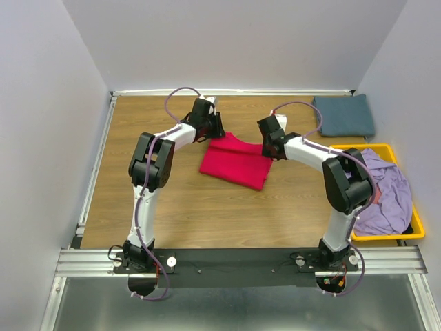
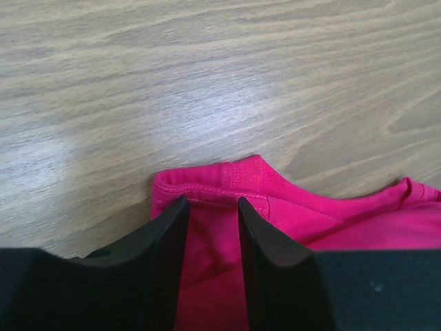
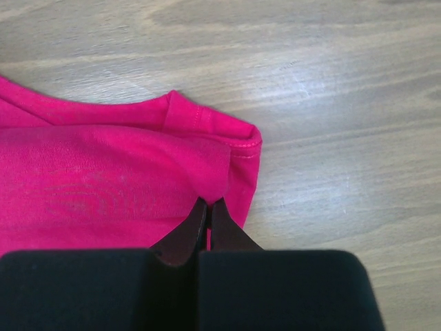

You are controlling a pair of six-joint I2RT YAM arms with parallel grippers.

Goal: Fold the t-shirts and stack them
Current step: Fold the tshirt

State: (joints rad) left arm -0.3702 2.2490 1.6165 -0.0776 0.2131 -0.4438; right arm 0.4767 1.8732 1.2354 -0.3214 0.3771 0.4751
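1. Position. The bright crimson-pink cloth t-shirt [image 1: 236, 160] lies partly folded at the centre of the wood-grain table [image 1: 172, 214]. A folded slate blue-grey t-shirt [image 1: 343, 115] sits at the table's 1 o'clock. A crumpled lavender t-shirt [image 1: 386, 196] fills the yellow plastic bin [image 1: 375, 236] at 3 o'clock.

2. Claw state. The left gripper [image 2: 212, 203] is at the crimson shirt's 11 o'clock corner. Its jaws are partly spread astride the stitched hem, with no pinch evident. The right gripper [image 3: 209, 201] is at the 2 o'clock corner. Its jaws are pressed together, nipping a pucker of the same shirt just inside the hemmed edge.

3. Step in hand (judged): securing both far corners for the next fold.
- Seat the left jaws over every layer at the hem before closing.
- Lift both corners to equal height.
- Carry them toward 6 o'clock together so the fold line stays straight.
- Keep the cloth taut between the 2 grips.

4. Markings. No brand, label or readable writing is visible on any item.
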